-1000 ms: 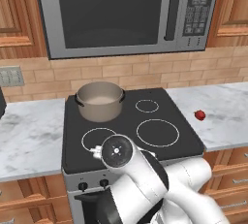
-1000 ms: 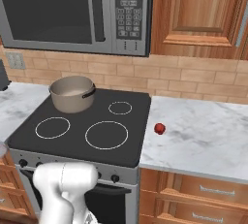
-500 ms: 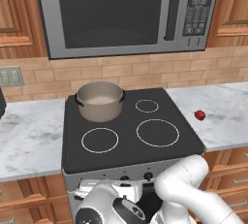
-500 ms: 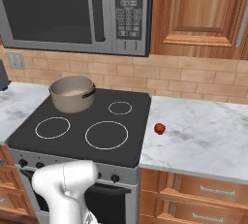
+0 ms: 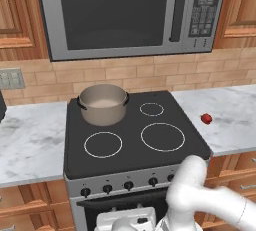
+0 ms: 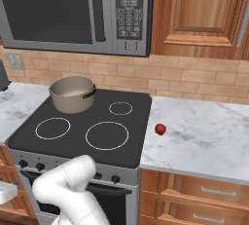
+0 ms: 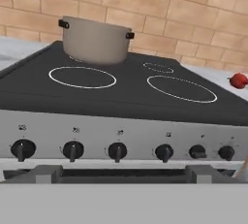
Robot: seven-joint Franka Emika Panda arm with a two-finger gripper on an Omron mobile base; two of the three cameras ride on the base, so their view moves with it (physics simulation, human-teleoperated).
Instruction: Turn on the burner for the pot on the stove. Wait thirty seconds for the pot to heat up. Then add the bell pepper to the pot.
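The pot point(image 5: 103, 104) sits on the stove point(image 5: 135, 140), on the back burner at about 10 o'clock of the cooktop in the left base view, its pale inside bare. The bell pepper point(image 5: 206, 119) lies on the marble counter point(image 5: 230, 120) at 3 o'clock of the stove, just beside the cooktop's edge and well apart from the pot.

The hand view looks straight at the steel front, where a row of black knobs point(image 7: 117, 151) runs along the 6 o'clock side — none is touched. The claw hangs low before the oven door; its tips are hard to make out in the pictures, and I take the jaws to be spread wide with nothing between them.

Judged from this, the task is at its very start — no ring glows, so the burner seems off. Turning the right knob, the wait and moving the pepper are all left.
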